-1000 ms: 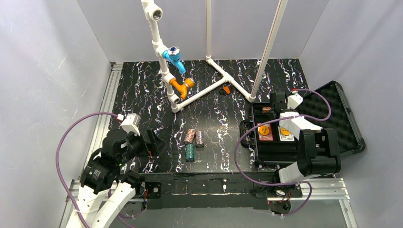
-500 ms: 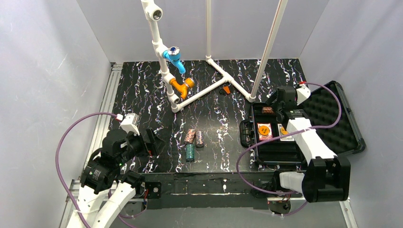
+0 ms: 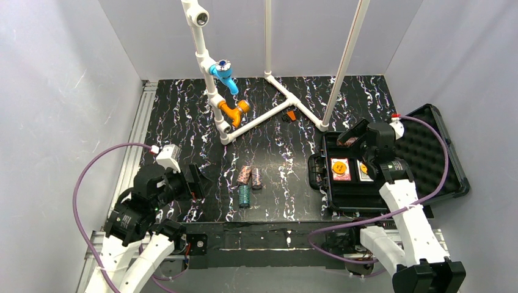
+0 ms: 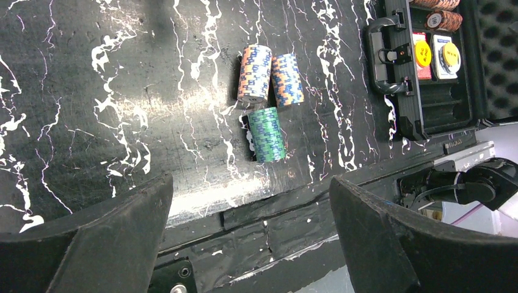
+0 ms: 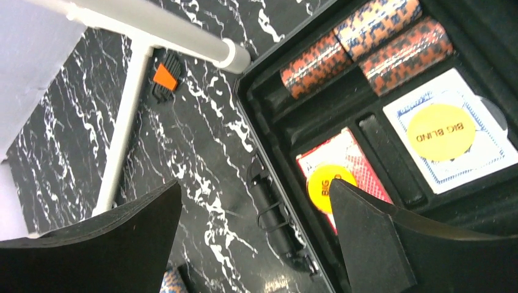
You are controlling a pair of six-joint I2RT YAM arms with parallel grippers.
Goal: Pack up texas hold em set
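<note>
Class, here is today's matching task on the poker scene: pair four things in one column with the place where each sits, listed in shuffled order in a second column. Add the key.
Column A
1. green chip stack
2. red card deck
3. orange fitting
4. reddish chip stacks

Column B
a. on the white pipe frame
b. in the case, at its far end
c. lying on the table, outside the case
d. in the case, under a yellow disc

Pairs: 1-c, 2-d, 3-a, 4-b

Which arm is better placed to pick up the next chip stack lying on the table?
Left. The left arm has open jaws facing the three loose chip stacks, seen centred in its wrist view; the right arm hangs over the case, farther from them.
</note>
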